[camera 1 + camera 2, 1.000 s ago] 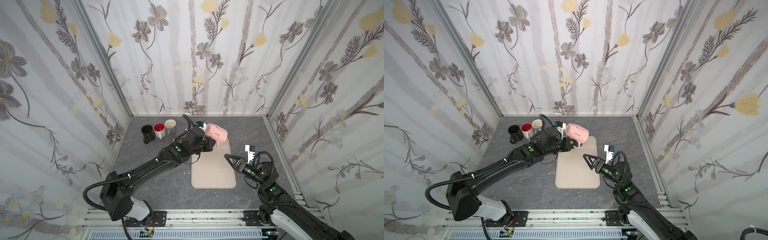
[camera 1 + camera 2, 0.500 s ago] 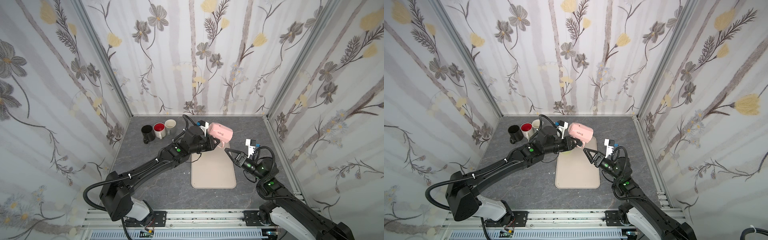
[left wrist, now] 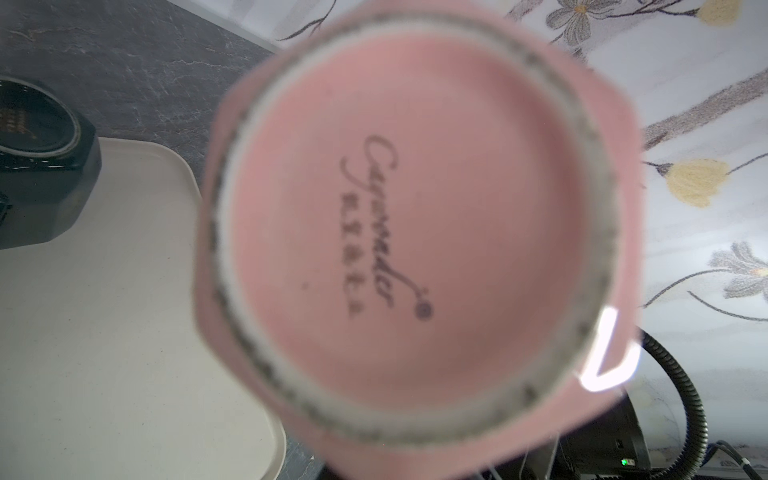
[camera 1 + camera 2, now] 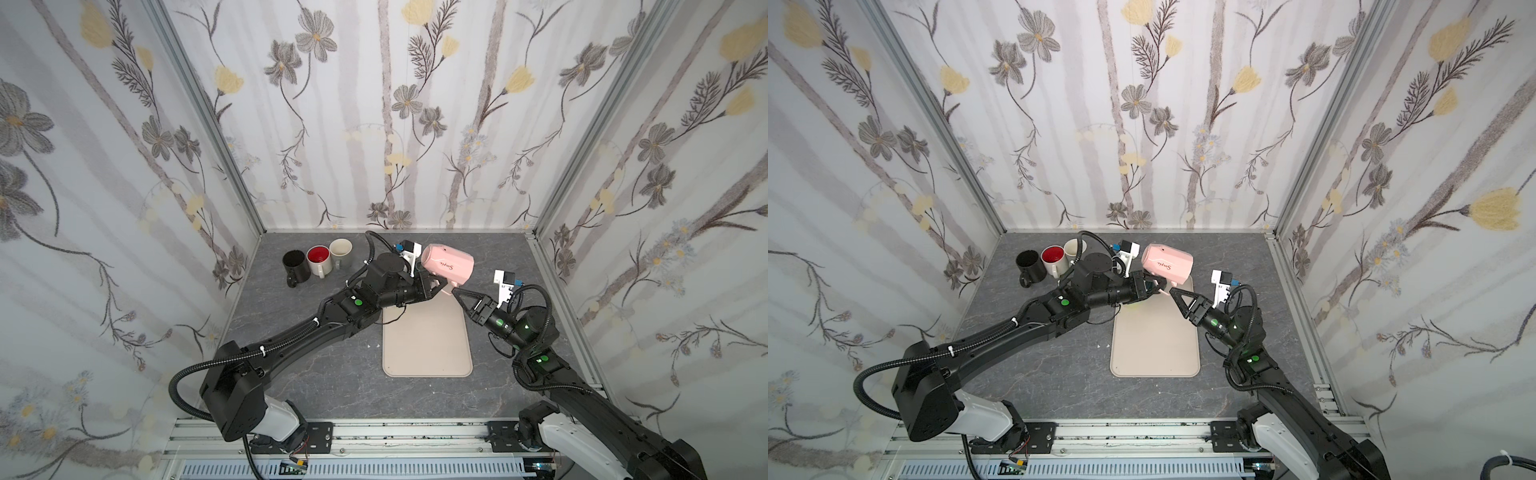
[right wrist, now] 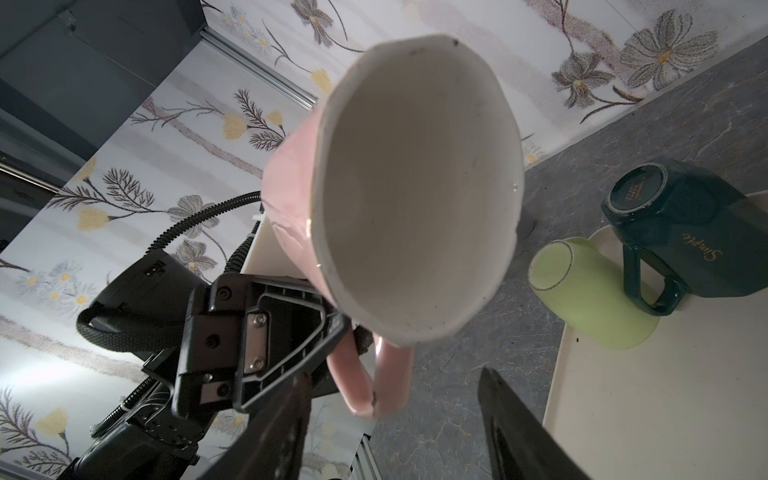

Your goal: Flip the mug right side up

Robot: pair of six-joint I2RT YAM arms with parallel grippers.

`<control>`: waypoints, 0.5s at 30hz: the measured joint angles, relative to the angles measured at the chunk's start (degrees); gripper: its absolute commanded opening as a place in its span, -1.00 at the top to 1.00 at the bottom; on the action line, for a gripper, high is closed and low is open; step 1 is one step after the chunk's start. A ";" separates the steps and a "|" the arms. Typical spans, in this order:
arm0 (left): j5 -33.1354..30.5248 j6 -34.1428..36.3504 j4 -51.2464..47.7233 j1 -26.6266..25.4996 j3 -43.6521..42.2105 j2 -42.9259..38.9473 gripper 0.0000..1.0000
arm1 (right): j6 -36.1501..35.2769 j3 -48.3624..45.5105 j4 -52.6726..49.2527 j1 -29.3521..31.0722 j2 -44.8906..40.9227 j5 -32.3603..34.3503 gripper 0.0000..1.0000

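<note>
In both top views the pink mug (image 4: 449,264) (image 4: 1168,262) hangs on its side above the far end of the mat. My left gripper (image 4: 438,286) (image 4: 1156,284) is shut on its handle. In the right wrist view the mug's white inside (image 5: 415,187) faces the camera and the pink handle (image 5: 374,382) hangs below it. There my right gripper (image 5: 395,432) is open, one finger on each side of the handle's end and not touching it. The mug's pink base (image 3: 415,228) fills the left wrist view and hides the left jaws.
A beige mat (image 4: 428,345) lies mid-table. An upside-down dark green mug (image 5: 685,232) and a light green cup (image 5: 590,291) stand on its far end, mostly under the left arm in the top views. Black (image 4: 296,266), red-lined (image 4: 319,259) and cream (image 4: 341,251) mugs stand upright back left.
The left arm has raised the pink mug and swung it rightward. The right gripper has moved up and in to the handle, and its jaws have narrowed.
</note>
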 measured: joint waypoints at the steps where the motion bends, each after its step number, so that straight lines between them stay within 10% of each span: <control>1: 0.31 -0.04 0.33 0.00 0.04 0.13 1.00 | -0.22 0.57 -0.44 -0.07 0.22 -0.02 -0.23; 15: 3.04 -2.93 5.51 0.00 -1.20 1.33 1.00 | -1.31 1.79 -0.85 -0.70 2.08 -1.55 -0.01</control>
